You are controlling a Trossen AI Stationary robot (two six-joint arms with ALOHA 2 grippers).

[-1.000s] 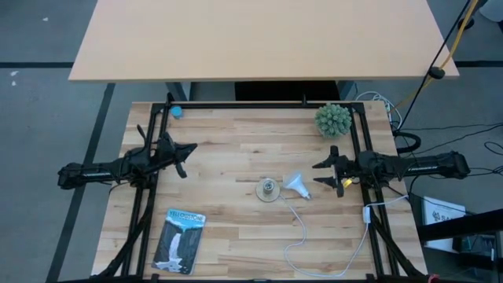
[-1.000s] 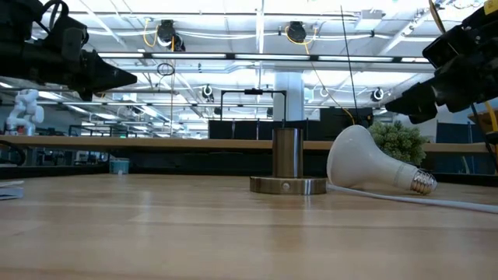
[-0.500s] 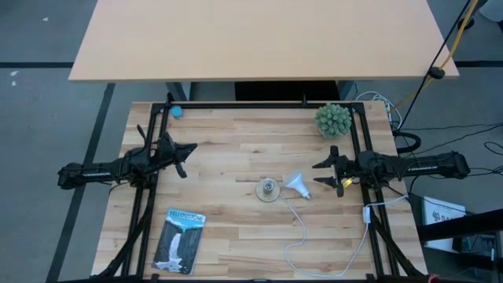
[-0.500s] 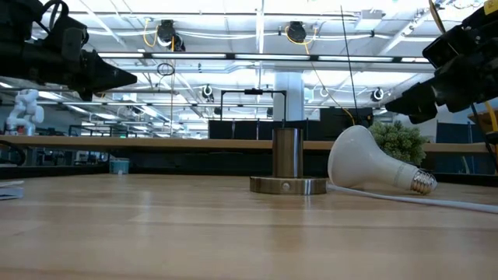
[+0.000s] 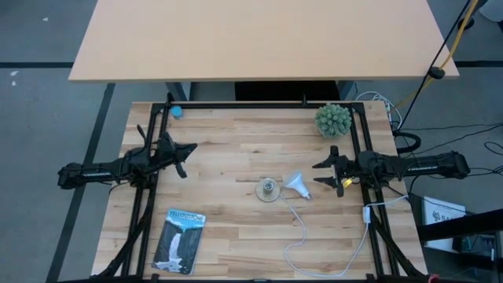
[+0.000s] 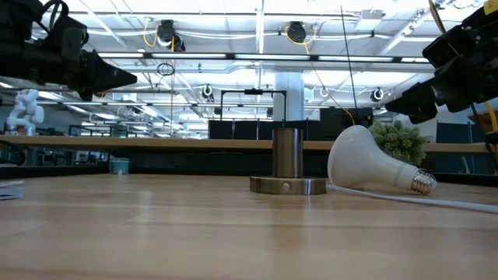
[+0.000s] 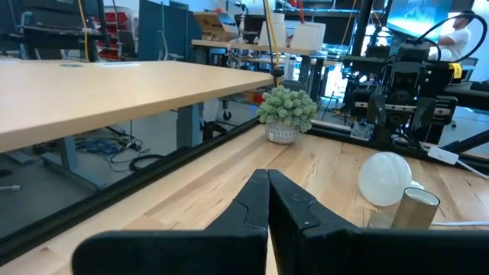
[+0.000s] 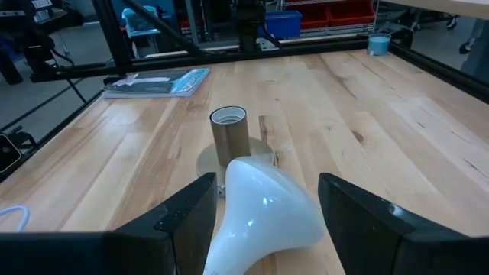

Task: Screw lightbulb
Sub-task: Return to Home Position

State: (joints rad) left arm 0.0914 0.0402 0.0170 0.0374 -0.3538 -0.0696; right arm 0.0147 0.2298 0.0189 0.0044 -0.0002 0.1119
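Now we see the lightbulb point(image 5: 295, 185) lying on its side on the bench point(image 5: 228, 141), just beside the upright socket point(image 5: 269, 189) and its white cord point(image 5: 303, 228). Our right end effector point(image 5: 321, 174) hangs open near it; the left end effector point(image 7: 267, 179), pinched closed, waits across the socket. A potted plant point(image 5: 333, 119) and blue card point(image 5: 179, 240) sit at opposite corners.

text: none legible | blue packaging card point(image 5: 179, 240): printing at its top edge too small to read
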